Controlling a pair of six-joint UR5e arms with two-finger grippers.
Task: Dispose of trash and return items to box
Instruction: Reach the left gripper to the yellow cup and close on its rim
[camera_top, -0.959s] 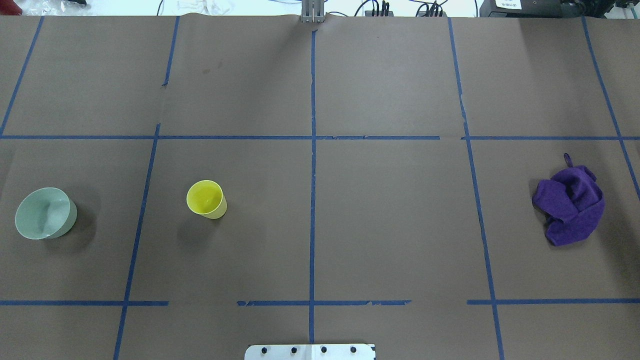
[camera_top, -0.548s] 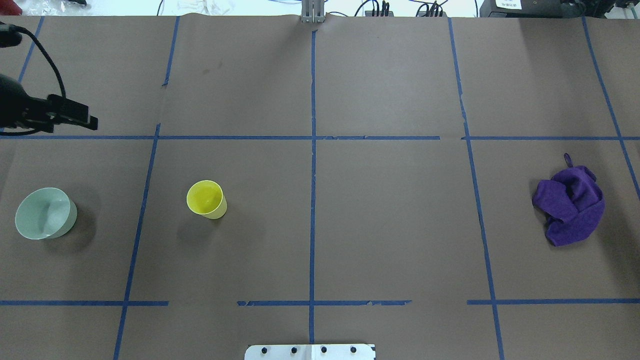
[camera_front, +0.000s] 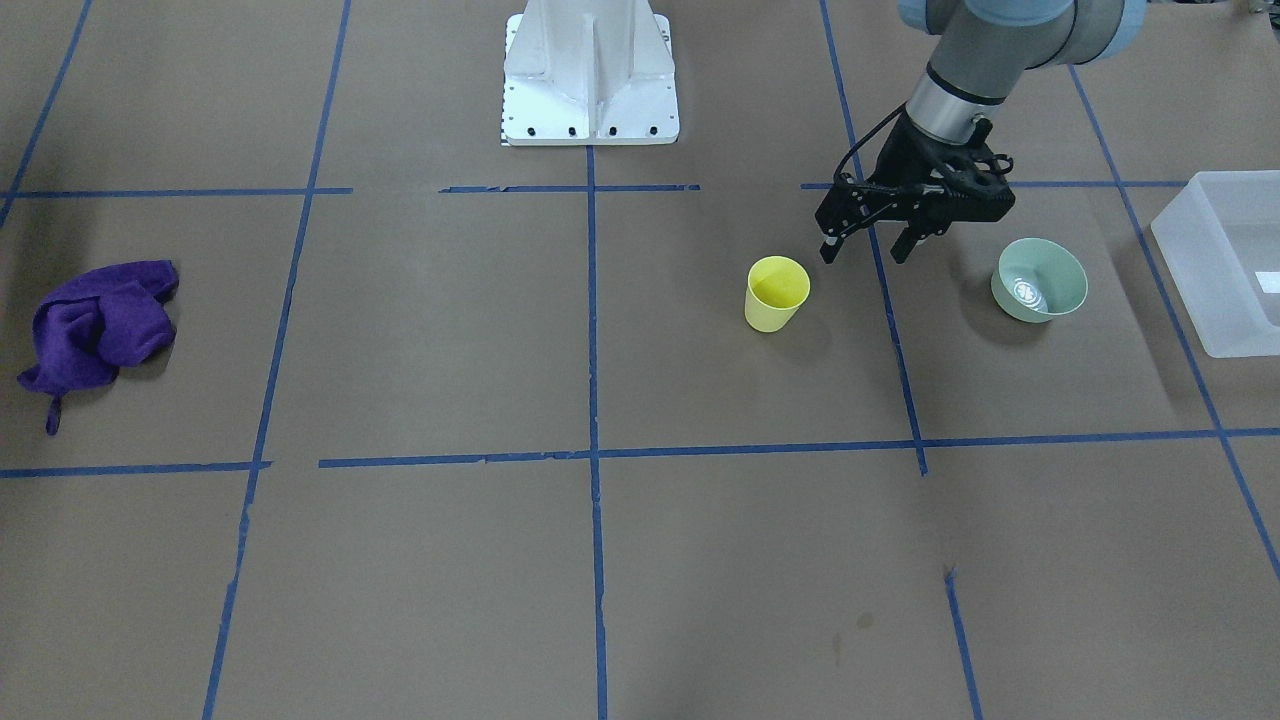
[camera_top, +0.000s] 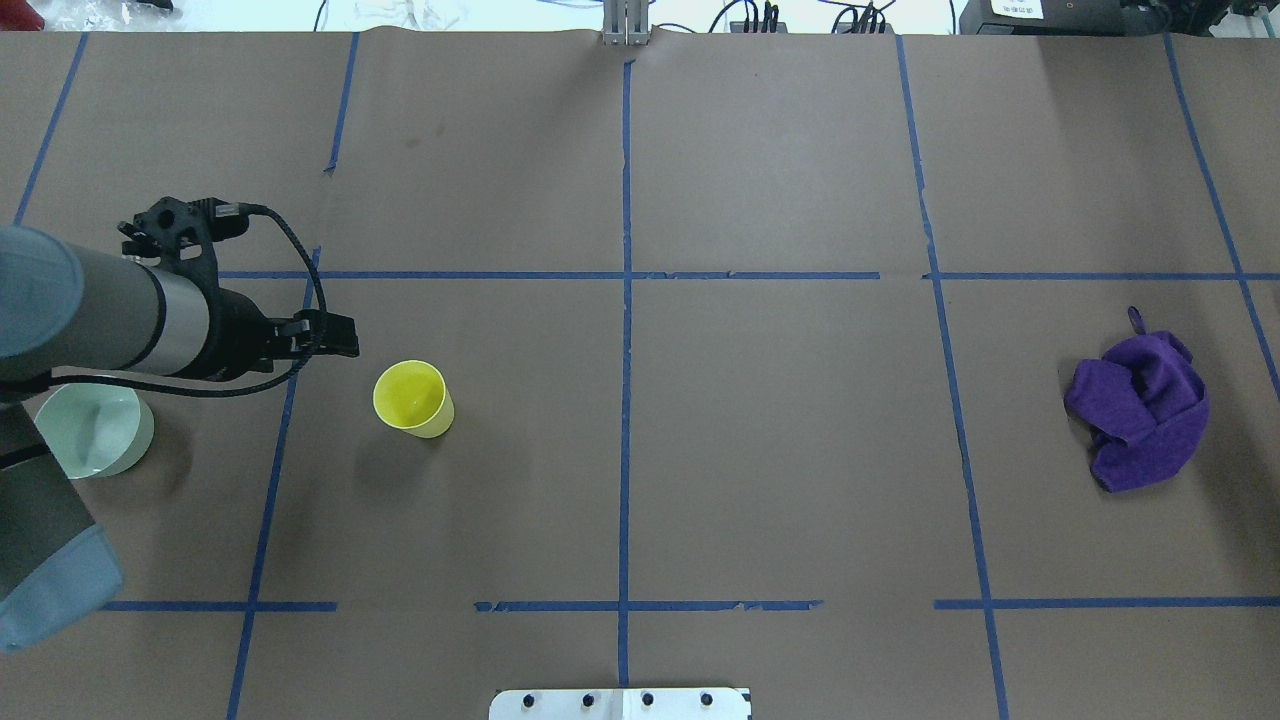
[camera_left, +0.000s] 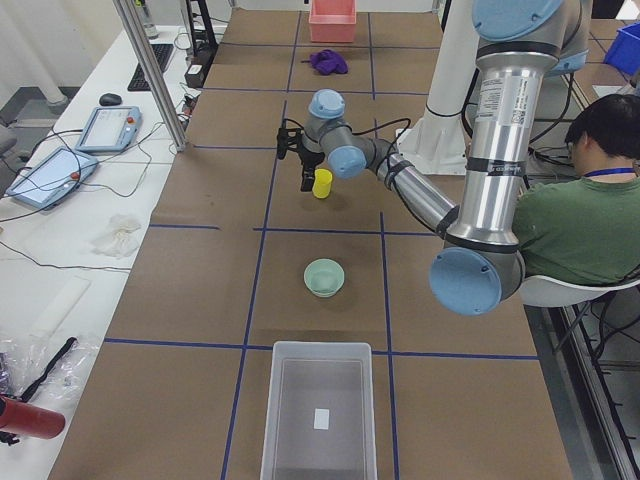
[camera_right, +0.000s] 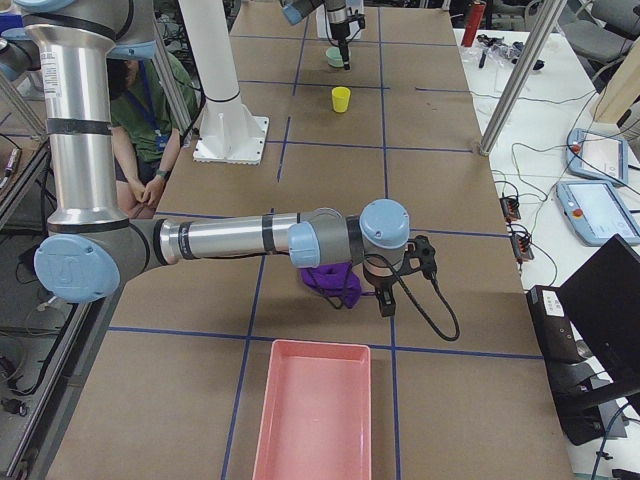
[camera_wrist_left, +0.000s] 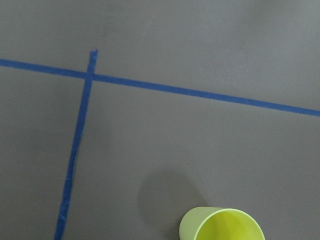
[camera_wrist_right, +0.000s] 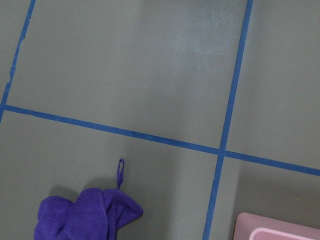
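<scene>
The left gripper (camera_front: 865, 250) hangs over the table (camera_front: 600, 350) with its two fingers (camera_front: 828, 252) spread apart and pointing down, and nothing between them. The yellow cup (camera_front: 777, 293) stands on the table just beside it, on the robot's right of the fingers and about as far from the robot's base, apart from them. The cup is upright, its long axis vertical, with the wide open mouth on top and the narrow base on the paper; in the left wrist view only part of it shows at the bottom edge. The green bowl (camera_front: 1040, 280) sits on the other side of the gripper, on the robot's left, mouth up. Beyond it, at the table's left end, lies the white box (camera_front: 1215, 250), open side up, its long side running along the table. The right gripper (camera_right: 386, 298) hangs over the purple cloth (camera_right: 330, 278) near a pink tray (camera_right: 312, 420); whether its fingers are spread cannot be told.
</scene>
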